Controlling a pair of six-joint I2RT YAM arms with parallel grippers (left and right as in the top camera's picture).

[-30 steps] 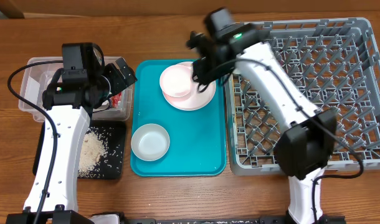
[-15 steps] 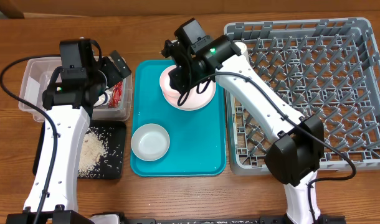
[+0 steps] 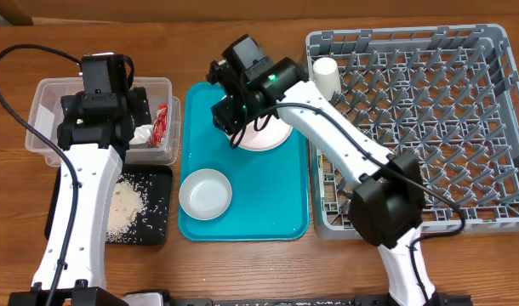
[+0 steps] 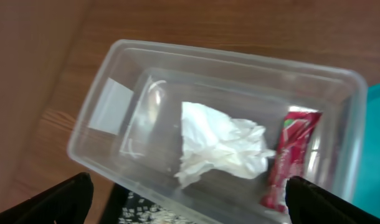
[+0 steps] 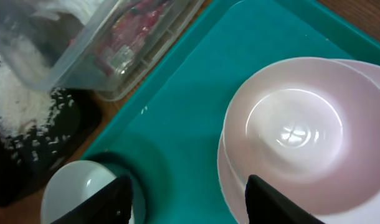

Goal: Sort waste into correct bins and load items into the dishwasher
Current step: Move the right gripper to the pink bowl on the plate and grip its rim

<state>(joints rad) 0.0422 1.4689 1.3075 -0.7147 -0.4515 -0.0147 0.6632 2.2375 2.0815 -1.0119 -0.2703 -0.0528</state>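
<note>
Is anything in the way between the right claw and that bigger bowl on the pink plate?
Nothing visible: only bare teal tray lies between the open right gripper and the bowl on the plate.

A wooden table (image 3: 242, 272) is filling the whole overhead view, its warm brown boards running left to right with darker grain streaks showing through. Soft, even light is falling from above and leaving only faint shadows on the wood. At the far left corner a pale tan shape (image 3: 4, 10) is peeking in, too cropped to identify. In the left wrist view the tabletop is appearing blurred, darker toward the top and lighter lower down.
</note>
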